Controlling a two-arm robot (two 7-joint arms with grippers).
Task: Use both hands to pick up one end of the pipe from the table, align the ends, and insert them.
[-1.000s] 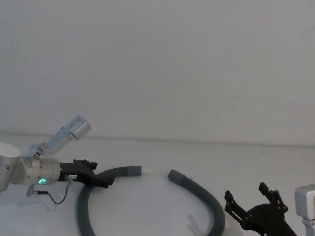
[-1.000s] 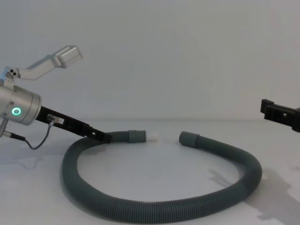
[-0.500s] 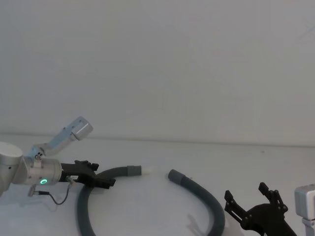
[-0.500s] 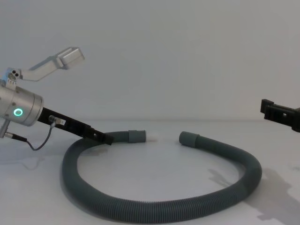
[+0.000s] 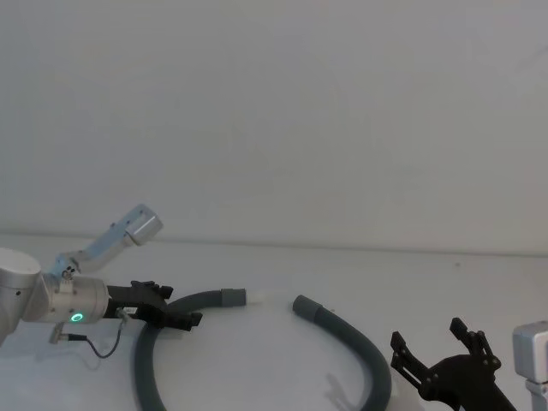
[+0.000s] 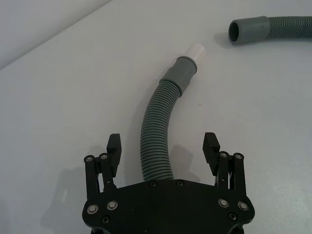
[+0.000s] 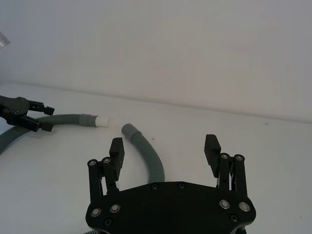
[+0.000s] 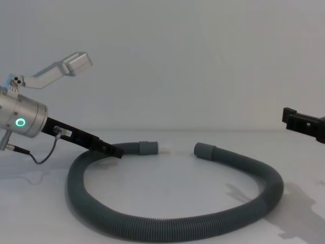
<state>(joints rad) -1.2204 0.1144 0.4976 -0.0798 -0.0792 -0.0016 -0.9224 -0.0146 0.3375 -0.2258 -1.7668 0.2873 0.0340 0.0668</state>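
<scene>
White worktop up front, and nearest us the right gripper hangs wide open, clear of the looped hose. Farther out the left gripper angles down, thin cable dangling, jaws open astride the hose behind its white-tipped cuff. The plain cuff lies apart.

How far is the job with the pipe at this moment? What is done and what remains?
Nothing is finished: the pipe lies on the table, white-tipped end and plain end apart. In hand: the left hand, open, straddles the pipe behind the white-tipped end. The right hand, open, hovers away from the plain end. Left: grasp, lift, align, insert.
</scene>
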